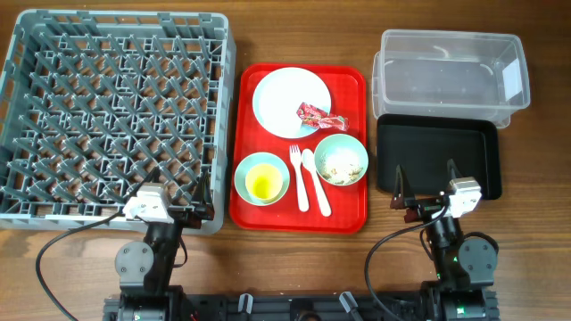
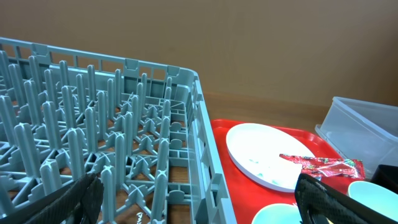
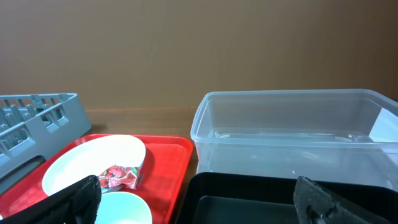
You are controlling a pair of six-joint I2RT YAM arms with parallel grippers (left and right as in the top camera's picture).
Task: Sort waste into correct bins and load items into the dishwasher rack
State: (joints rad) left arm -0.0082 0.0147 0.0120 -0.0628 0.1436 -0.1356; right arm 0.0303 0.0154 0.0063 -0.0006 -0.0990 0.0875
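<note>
Partly hiding the near wall of the grey pegged rack (image 1: 116, 20), left gripper (image 1: 175, 185) hanging, jaws wide apart, gripping nothing. Resting on the glossy red tray (image 1: 245, 209): round plate (image 1: 284, 94), crinkled wrapper (image 1: 318, 114) lying across its rim, yellow cup (image 1: 261, 185) nesting in the left bowl (image 1: 241, 174), rice scraps (image 1: 342, 163) speckling the right bowl (image 1: 341, 141), fork (image 1: 298, 174) and spoon (image 1: 314, 183) between. Hovering over the matte black tray (image 1: 437, 147), right gripper (image 1: 426, 181), jaws likewise spread, empty; clear tub (image 1: 451, 36) sitting beyond.

Red wrapper (image 1: 318, 115) on plate (image 1: 281, 94); yellow cup (image 1: 261, 184) in left bowl (image 1: 239, 171); rice scraps (image 1: 343, 162) in right bowl (image 1: 318, 163); fork (image 1: 298, 178), spoon (image 1: 314, 183) between.
</note>
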